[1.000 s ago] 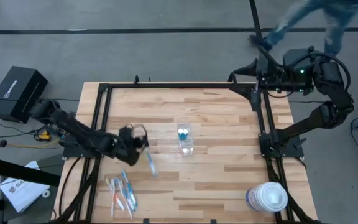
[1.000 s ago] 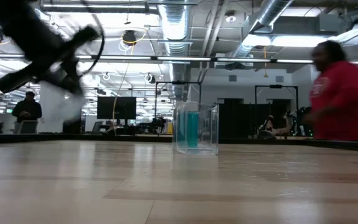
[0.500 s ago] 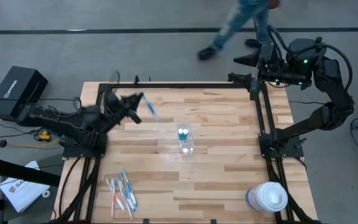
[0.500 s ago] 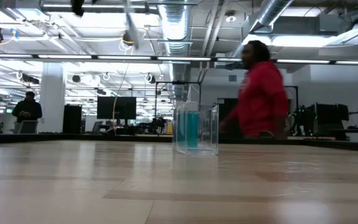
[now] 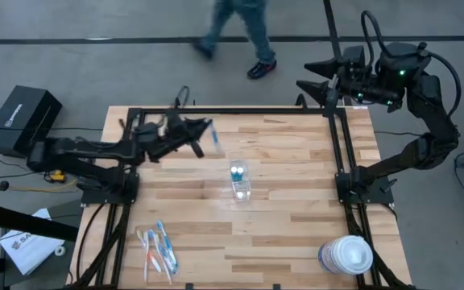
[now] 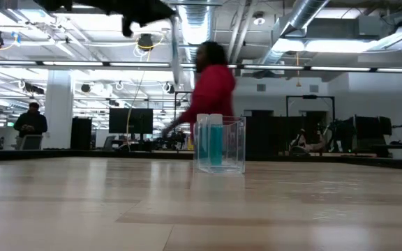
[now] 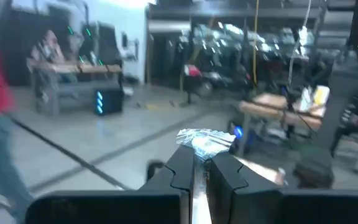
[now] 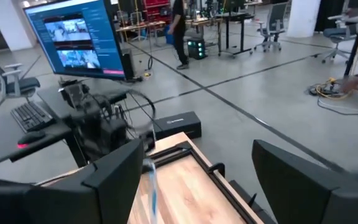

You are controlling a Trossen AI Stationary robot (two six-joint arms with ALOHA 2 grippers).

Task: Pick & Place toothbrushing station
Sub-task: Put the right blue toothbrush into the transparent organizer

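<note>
A small clear cup (image 5: 239,180) stands at the table's middle with two teal tubes (image 5: 237,171) upright in it; the low view shows the same cup (image 6: 220,144). My left gripper (image 5: 200,134) hangs high over the far left part of the table, left of the cup, shut on a blue-and-white toothbrush (image 5: 213,137). Several more toothbrushes (image 5: 157,248) lie flat near the front left edge. My right gripper (image 5: 311,80) is open, raised over the far right corner with nothing between its fingers (image 8: 110,177). My left gripper pinches the toothbrush between its two fingers (image 7: 180,175), just under the bristle head (image 7: 207,142). The fingers point about level toward the table's right side and lie across the brush. The handle (image 6: 175,45) hangs below them, roughly upright and lifted clear of the table.
A big white-lidded tub (image 5: 346,255) stands at the front right corner. A black frame (image 5: 240,111) rims the table. A black box (image 5: 22,121) sits off the left side. A person (image 5: 240,28) walks past beyond the far edge.
My left gripper has risen from just above the loose toothbrushes, swung toward the far edge and then right toward the cup, rolling from pointing down to about level. The toothbrush went along, lifted clear. My right gripper has turned a little. The person has walked from right to left.
</note>
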